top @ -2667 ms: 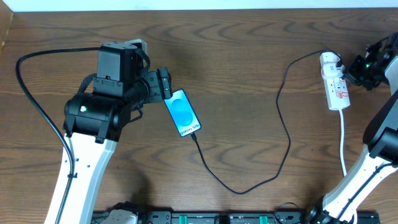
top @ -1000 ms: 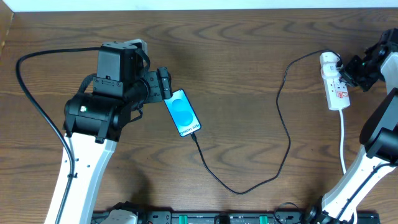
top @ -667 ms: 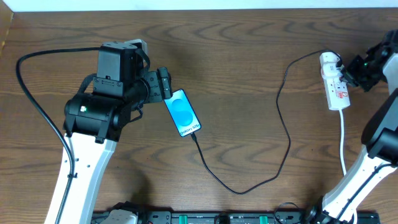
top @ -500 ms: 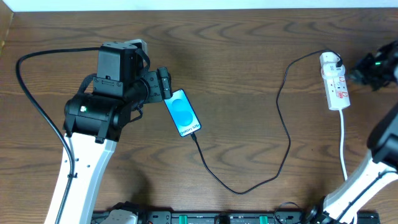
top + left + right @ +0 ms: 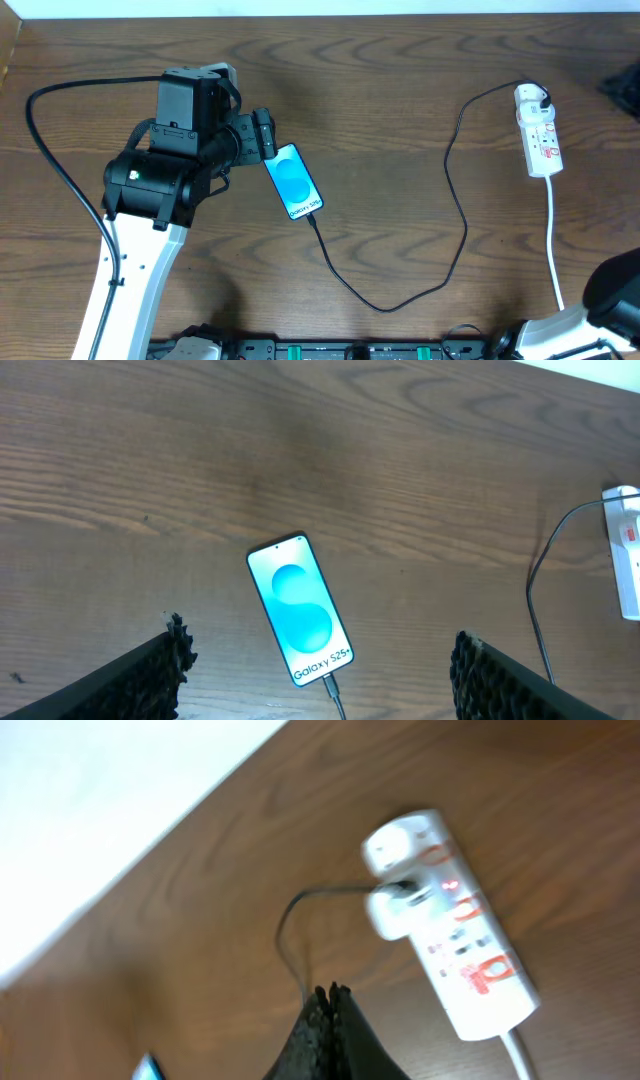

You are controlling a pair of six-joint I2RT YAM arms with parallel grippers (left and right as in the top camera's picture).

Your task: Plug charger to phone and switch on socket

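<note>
Left jaws wide apart above phone (image 5: 300, 610), left of centre on table (image 5: 400, 100); right jaws shut, empty, near socket (image 5: 470, 955) at far right. Seems done: charger (image 5: 392, 908) plugged both ends, red glow lit.

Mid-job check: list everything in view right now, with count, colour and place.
phone: one, black frame, cyan screen, flat, left of centre.
charger: one, black cable looping from the phone's near end to a white adapter on the socket.
socket: one, white strip with red marks, far right.
white cord: one, running from the socket toward the near edge.
table: one, dark brown wood.
left arm: one, black and white, left side.
left fingers: two, black, spread wide, empty, by the phone.
right fingers: two, black, pressed together, empty, facing the socket.
</note>
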